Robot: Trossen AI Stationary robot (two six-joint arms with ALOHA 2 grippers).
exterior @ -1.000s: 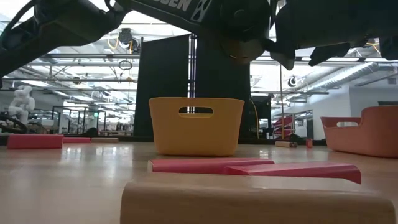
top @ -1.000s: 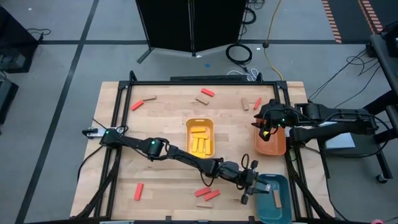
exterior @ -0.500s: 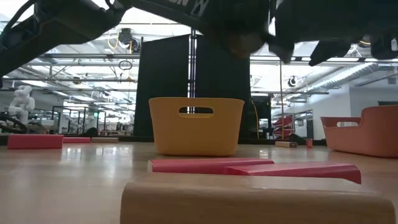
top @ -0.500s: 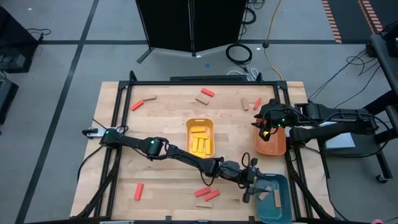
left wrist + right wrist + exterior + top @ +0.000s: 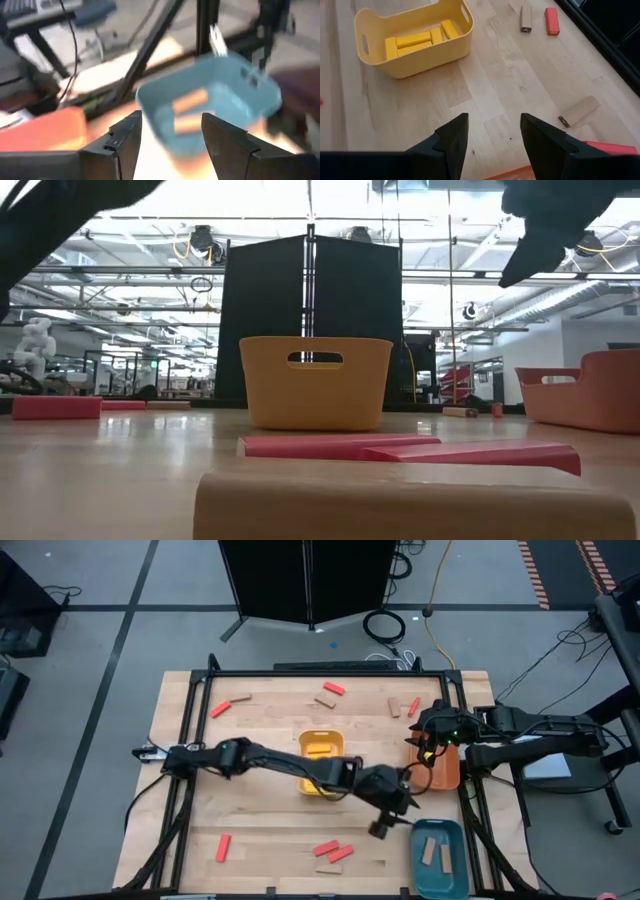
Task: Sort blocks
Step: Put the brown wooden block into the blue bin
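My left gripper hangs open above the table, just left of the teal tray, with nothing between its fingers. Two tan blocks lie flat in that tray. The yellow tray, partly under my left arm, holds yellow blocks. My right gripper waits open over the orange tray. Loose red and tan blocks lie flat on the table: a near cluster, a lone red one, and several along the far side.
A black frame rail runs along the table's right edge beside the orange and teal trays. In the low view a tan block and two red ones lie close in front. Bare wood stretches across the table's left half.
My left gripper has let go of a tan block, which now lies in the teal tray beside the one that was there. The gripper has then risen and drawn back from the tray toward the table's middle, tipping up toward level. My right arm has kept still.
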